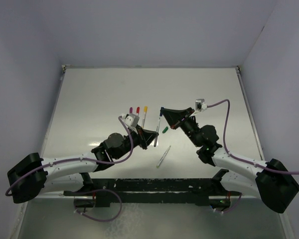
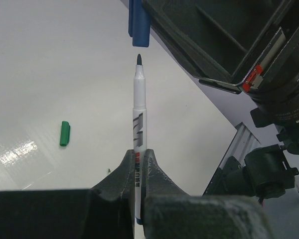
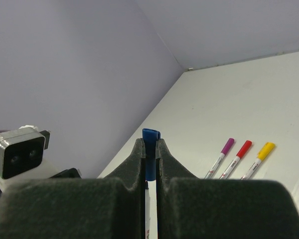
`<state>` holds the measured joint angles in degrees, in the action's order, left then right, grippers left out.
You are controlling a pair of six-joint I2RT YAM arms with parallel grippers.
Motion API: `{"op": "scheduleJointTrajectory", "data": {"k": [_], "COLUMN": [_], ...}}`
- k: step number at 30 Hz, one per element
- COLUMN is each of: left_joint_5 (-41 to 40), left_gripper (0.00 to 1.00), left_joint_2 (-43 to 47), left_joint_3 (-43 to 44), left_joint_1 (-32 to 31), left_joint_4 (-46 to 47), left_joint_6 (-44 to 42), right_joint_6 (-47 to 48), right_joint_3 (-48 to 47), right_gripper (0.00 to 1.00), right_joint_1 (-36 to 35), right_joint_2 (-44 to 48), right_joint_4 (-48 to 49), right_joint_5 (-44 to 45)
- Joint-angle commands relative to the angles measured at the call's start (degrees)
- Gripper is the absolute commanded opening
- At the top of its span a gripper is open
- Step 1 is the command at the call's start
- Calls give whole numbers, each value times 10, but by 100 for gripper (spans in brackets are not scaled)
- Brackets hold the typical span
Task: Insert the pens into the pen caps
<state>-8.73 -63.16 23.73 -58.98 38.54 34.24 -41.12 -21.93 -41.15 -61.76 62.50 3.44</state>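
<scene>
My left gripper (image 2: pixel 138 157) is shut on a white pen (image 2: pixel 139 114) with a dark tip, held pointing at a blue cap (image 2: pixel 139 25). The tip stands just short of the cap's opening, apart from it. My right gripper (image 3: pixel 149 144) is shut on that blue cap (image 3: pixel 150 149), and the pen's tip shows between its fingers just below the cap. In the top view the left gripper (image 1: pixel 153 135) and right gripper (image 1: pixel 163 111) meet mid-table. A green cap (image 1: pixel 165 130) and a loose uncapped pen (image 1: pixel 163 155) lie near them; the green cap also shows in the left wrist view (image 2: pixel 64 133).
Three capped pens lie side by side behind the left gripper: purple (image 3: pixel 220 158), red (image 3: pixel 236 157) and yellow (image 3: pixel 257 158). The table's raised right rail (image 2: pixel 236 144) and the grey walls bound the space.
</scene>
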Motion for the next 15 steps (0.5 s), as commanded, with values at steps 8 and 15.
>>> {"op": "scheduleJointTrajectory", "data": {"k": [8,15], "left_joint_5": [-5,-1], "left_gripper": [0,0], "left_joint_2": [-8,-13], "left_joint_3": [2,1], "left_joint_1": [2,2], "left_joint_4": [41,40], "left_joint_6": [-4,-2], "right_joint_6": [-22,-23], "right_joint_3": [12,13], "right_gripper": [0,0], "right_joint_1": [-2,-3], "right_joint_2": [3,0], "right_joint_4": [46,55], "right_joint_5": [-12,-7]}}
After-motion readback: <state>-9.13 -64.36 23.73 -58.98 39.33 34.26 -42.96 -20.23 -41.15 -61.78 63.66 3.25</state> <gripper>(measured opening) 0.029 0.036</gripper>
